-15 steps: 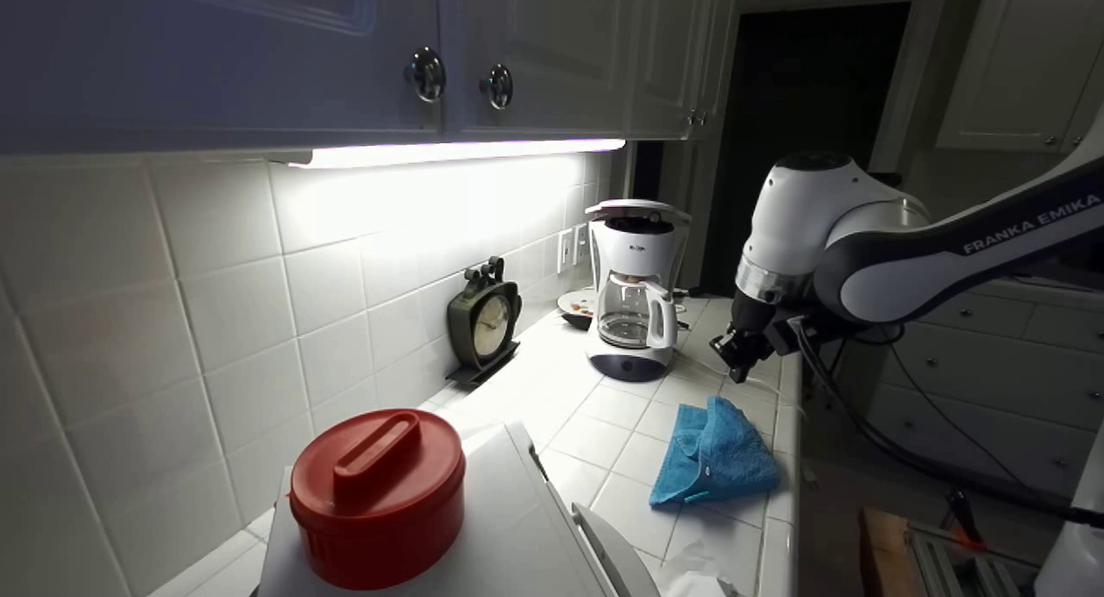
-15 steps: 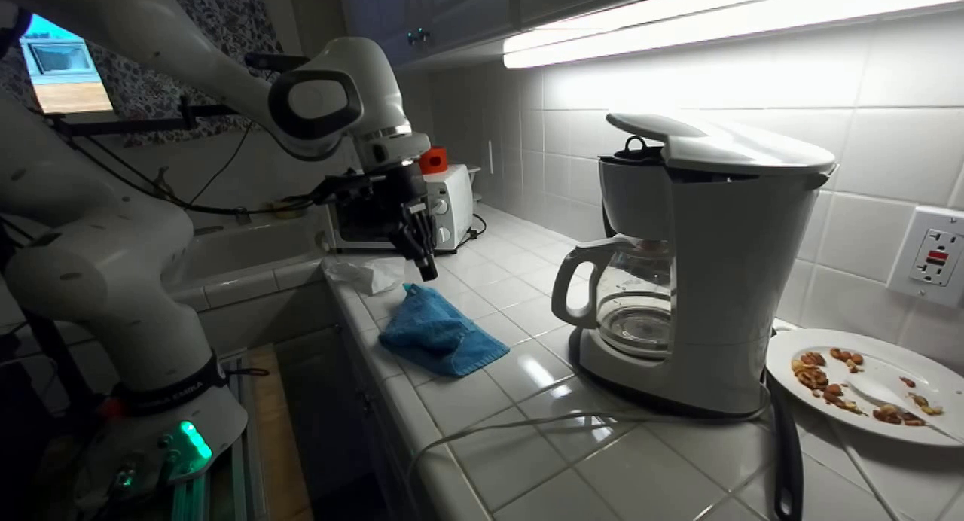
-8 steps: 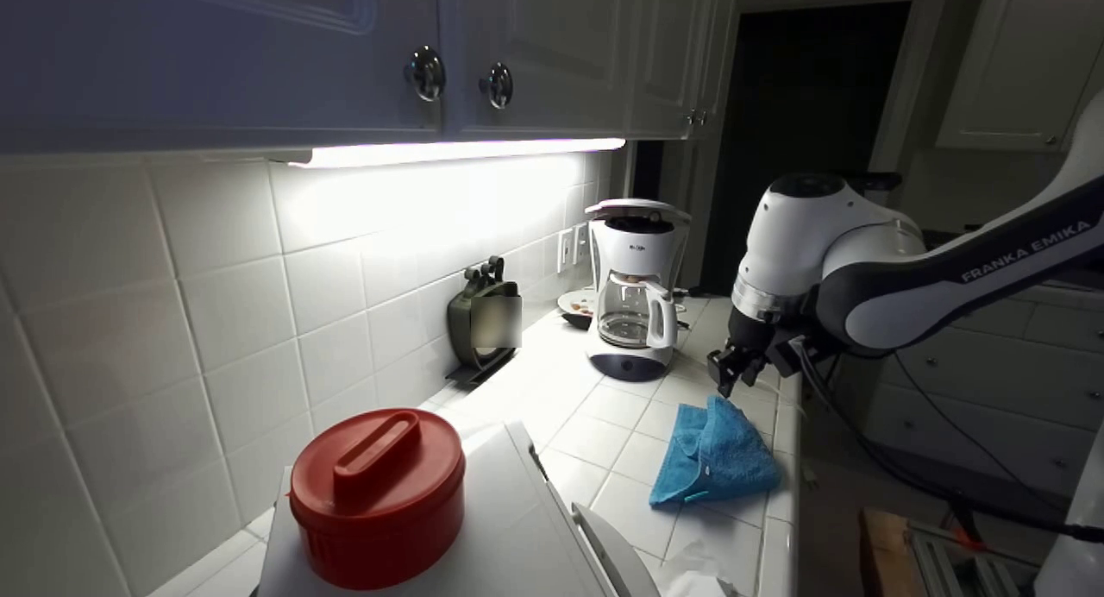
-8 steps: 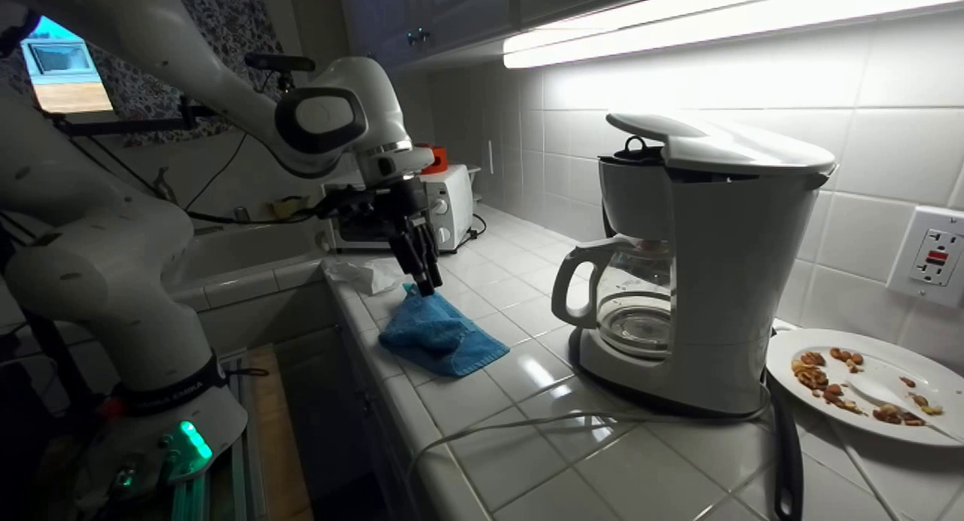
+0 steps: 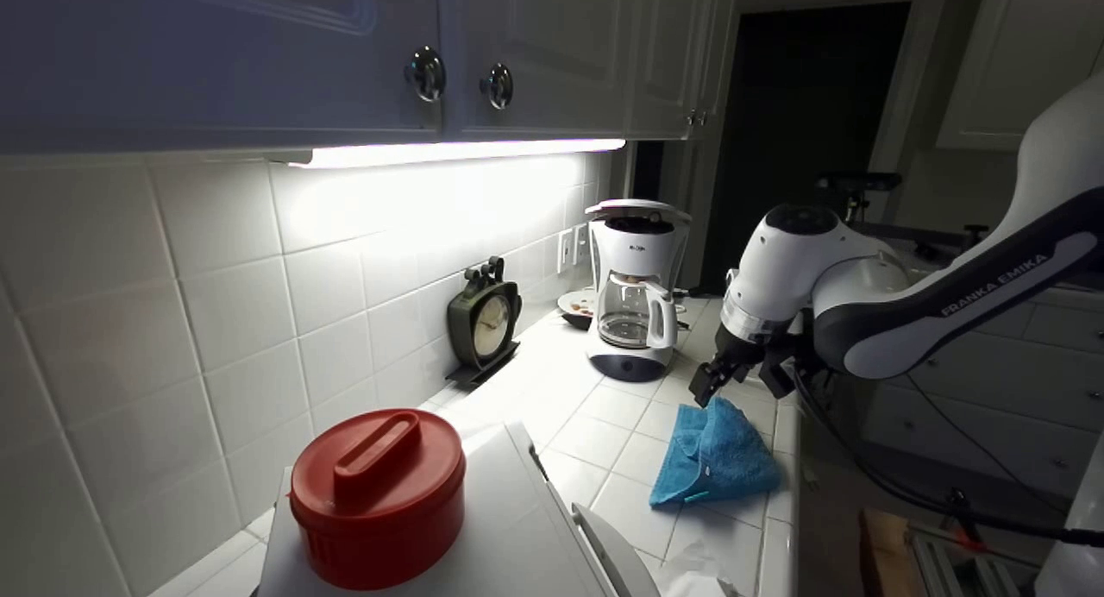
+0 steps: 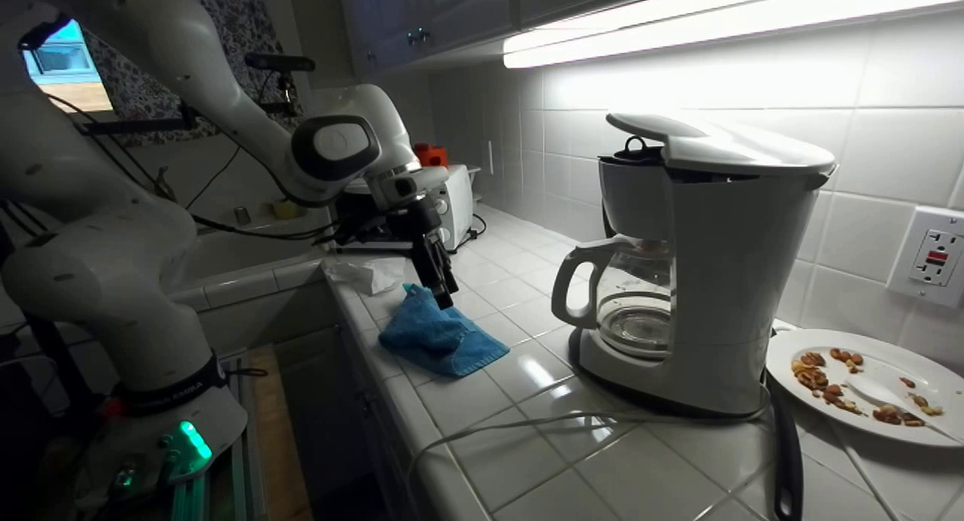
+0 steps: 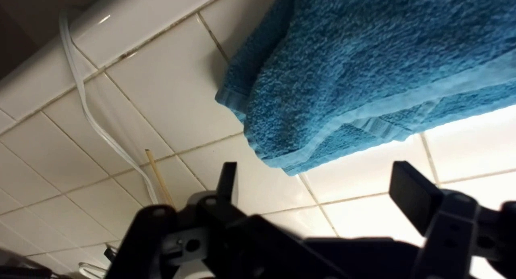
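A blue towel (image 5: 720,459) lies folded and rumpled on the white tiled counter, close to its front edge. My gripper (image 5: 703,394) hangs tilted just above the towel's far side in an exterior view. Seen from another angle, the gripper (image 6: 446,299) has its tips over or beside the cloth; whether they touch it I cannot tell. In the wrist view the gripper (image 7: 314,170) stands wide open with only bare tile showing between its fingers. A corner of the towel (image 7: 306,121) reaches toward that gap from above, lying ahead of the fingertips.
A white coffee maker (image 6: 723,280) with a glass carafe stands nearby, its cord (image 7: 96,125) crossing the counter. Behind it is a plate (image 6: 885,355) with nuts. A red container (image 5: 377,511) sits on a toaster oven (image 5: 509,528). A clock (image 5: 483,321) leans at the wall.
The gripper has come down and moved toward the wall side, its fingers tilting more, and its jaws have opened. The towel lies where it was.
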### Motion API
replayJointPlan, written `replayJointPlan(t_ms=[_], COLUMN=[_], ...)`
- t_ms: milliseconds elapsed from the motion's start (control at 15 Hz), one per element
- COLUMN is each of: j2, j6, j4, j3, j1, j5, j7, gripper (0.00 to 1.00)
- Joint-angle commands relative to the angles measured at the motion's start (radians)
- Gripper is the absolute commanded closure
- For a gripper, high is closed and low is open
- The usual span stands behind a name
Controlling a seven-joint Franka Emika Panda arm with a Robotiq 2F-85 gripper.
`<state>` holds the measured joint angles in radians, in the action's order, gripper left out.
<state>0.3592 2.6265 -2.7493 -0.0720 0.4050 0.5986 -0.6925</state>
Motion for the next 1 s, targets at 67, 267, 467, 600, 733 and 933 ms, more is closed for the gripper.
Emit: replayJointPlan(t_ms=[67, 267, 467, 600, 733, 933], j2=[-0.059, -0.081, -0.101, -0.111, -0.119, -0.125], j6=[0.055, 0.065, 0.075, 0.078, 0.074, 0.071], j4=[0.001, 0.002, 0.002, 0.002, 0.003, 0.007], j3=[0.016, 0.034, 0.060, 0.078, 0.096, 0.117], j1=[0.023, 0.025, 0.022, 0.017, 0.012, 0.005], j5=[0.097, 0.150, 0.207, 0.237, 0.255, 0.275], j7=[-0.028, -0.042, -0.061, -0.070, -0.077, -0.086], gripper=[0.19, 0.33, 0.33, 0.44, 0.68, 0.90])
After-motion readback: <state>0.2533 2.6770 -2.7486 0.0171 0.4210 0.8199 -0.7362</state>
